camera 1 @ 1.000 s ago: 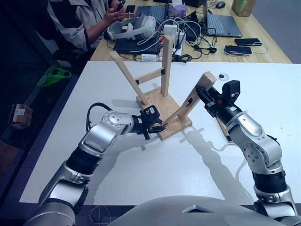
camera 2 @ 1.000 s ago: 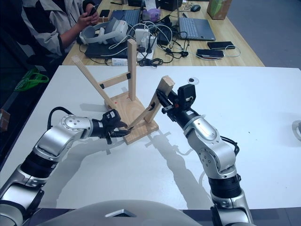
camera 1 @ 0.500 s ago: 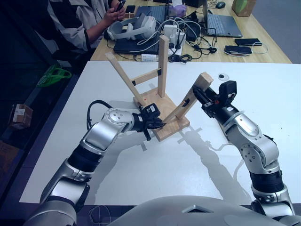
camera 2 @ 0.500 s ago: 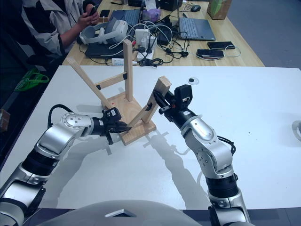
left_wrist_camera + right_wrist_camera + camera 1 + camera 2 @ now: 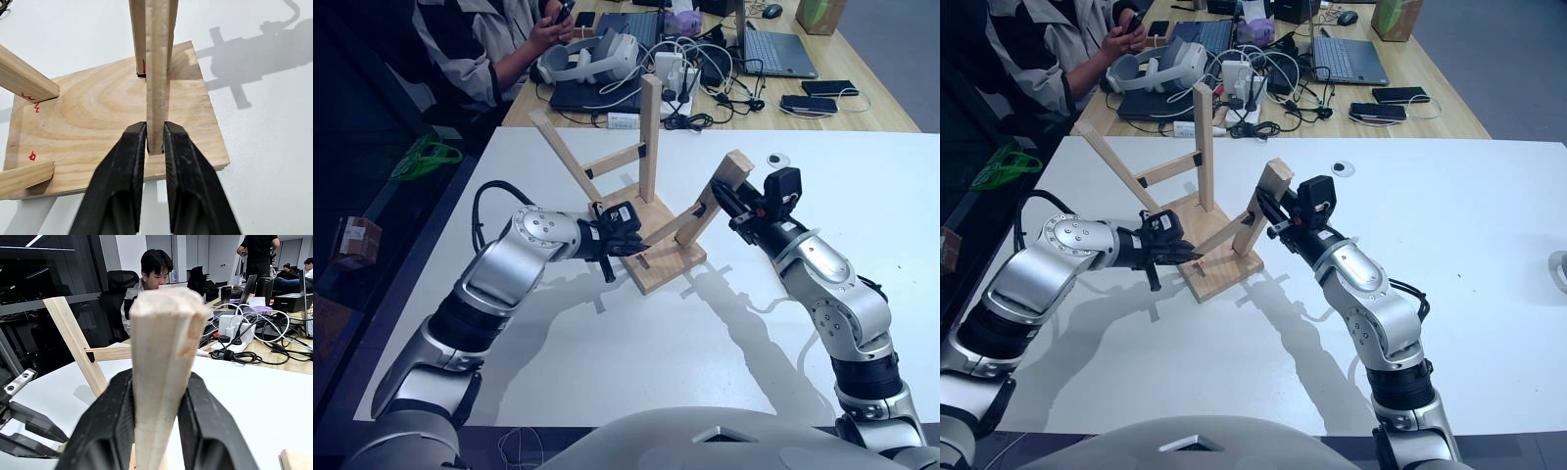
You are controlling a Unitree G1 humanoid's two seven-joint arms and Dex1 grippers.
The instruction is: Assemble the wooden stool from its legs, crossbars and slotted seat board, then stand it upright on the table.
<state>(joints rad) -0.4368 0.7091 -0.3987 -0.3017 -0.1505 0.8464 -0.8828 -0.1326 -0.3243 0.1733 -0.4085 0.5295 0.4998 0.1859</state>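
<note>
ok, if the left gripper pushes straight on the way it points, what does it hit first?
The left gripper is shut on the crossbar; straight along it stands the leg in the seat board, probably first.

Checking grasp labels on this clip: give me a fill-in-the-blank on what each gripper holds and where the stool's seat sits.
1. The seat board rests on the white ___.
2. The left gripper has its jaws shut on a thin ___.
3. The right gripper has its jaws clamped on the top end of a ___.
Missing words: table; crossbar; leg.
</note>
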